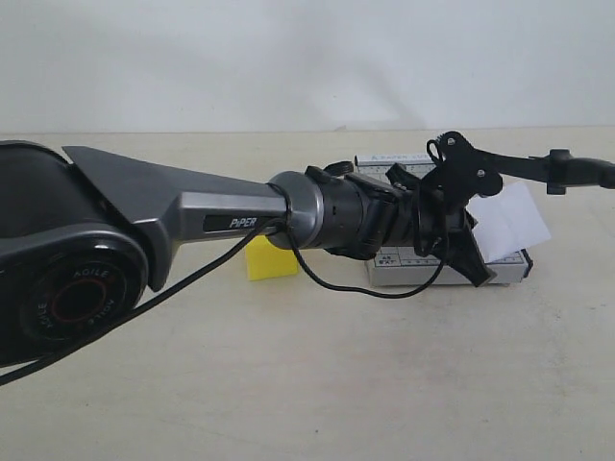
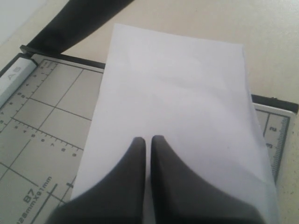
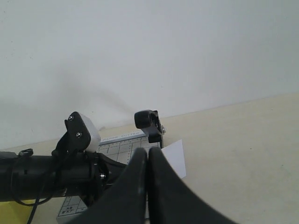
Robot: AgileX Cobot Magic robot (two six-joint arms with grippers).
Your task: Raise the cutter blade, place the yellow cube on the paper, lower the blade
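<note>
Grey left arm (image 1: pixel 192 206) hiding most of the cutter board (image 1: pixel 500 271) and part of the yellow cube (image 1: pixel 271 261), on the counter (image 1: pixel 336 384) at its 9 o'clock. Closed, empty left gripper (image 2: pixel 148 140) over the paper (image 2: pixel 177 93); cutter blade (image 2: pixel 79 18) raised, tip cropped. Closed too, level: right gripper (image 3: pixel 148 156).

The paper (image 2: pixel 177 93) is thin white stuff, matt and smooth. The grey cutter board (image 2: pixel 51 116) looks matt too, with a printed grid. The fingers (image 2: pixel 124 186) are smooth black plastic with a dull sheen. The yellow cube (image 1: pixel 267 261) reads matt, maybe foam or plastic, hard to tell. The table (image 1: pixel 307 384) is matt beige.
</note>
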